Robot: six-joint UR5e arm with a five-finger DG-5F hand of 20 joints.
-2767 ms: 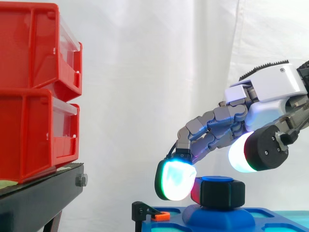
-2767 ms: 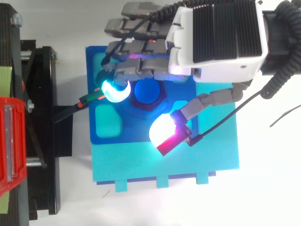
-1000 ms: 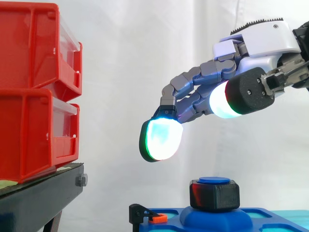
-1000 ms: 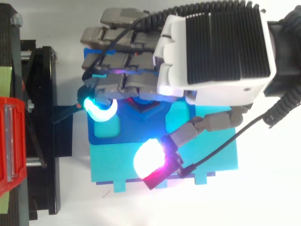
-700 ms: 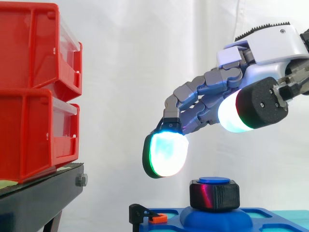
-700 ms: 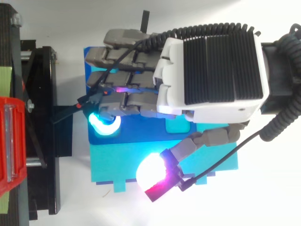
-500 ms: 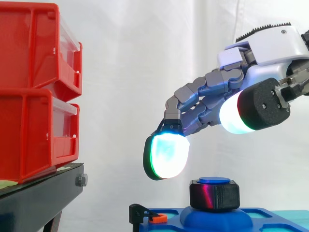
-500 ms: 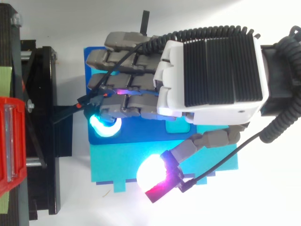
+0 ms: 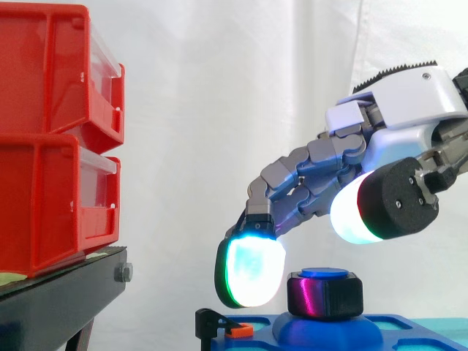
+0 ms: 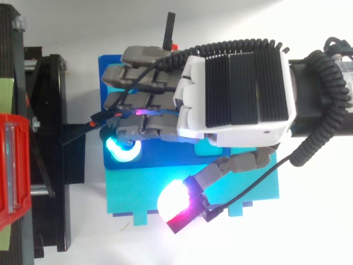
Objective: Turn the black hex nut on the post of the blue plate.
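Just below the loosely spread, empty hand (image 9: 404,117), the black hex nut (image 9: 325,296)

Bright, even light falls on the white curtain (image 9: 219,110), leaving soft fold shadows. The glowing pads (image 9: 252,274) flare white and tint the black nut (image 9: 325,296) magenta.

In the side view the stacked red bins (image 9: 58,139) and their black stand (image 9: 66,292) block the frame's left. Between the stand and the blue plate (image 9: 417,327) at lower right lies an open gap, narrowed by a small black clip (image 9: 216,319) at the plate's left end. The hand (image 9: 409,110) fills the right above the black hex nut (image 9: 324,295), leaving a slim band of free air, and one glowing fingertip (image 9: 252,270) hangs just beside the nut's left face. The upper centre is clear.
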